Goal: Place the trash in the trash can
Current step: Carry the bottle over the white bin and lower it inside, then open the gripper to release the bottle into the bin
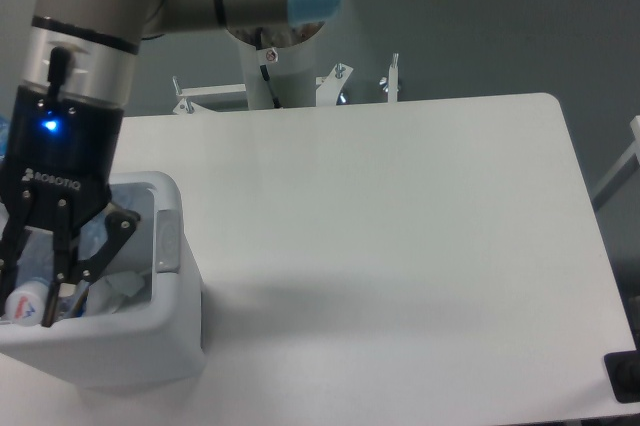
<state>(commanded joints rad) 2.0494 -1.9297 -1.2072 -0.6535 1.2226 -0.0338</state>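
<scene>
The trash can (175, 331) is a white rectangular bin with a light-grey oblong panel, standing at the table's front left corner. My gripper (58, 311) slants down from the arm and reaches into the bin's opening. Its fingers (47, 296) converge and look shut around a long clear flattened plastic bottle (112, 286) that lies across the inside of the bin. The bottle's pale end with a red mark (24, 300) shows between the fingers. The crumpled white wrapper is visible just right of the fingers; the gripper hides much of the bin's inside.
The white table (400, 246) stretches to the right of the bin. The arm's base column (280, 71) and metal brackets (390, 76) stand behind the far edge. A dark object (625, 376) sits at the front right corner.
</scene>
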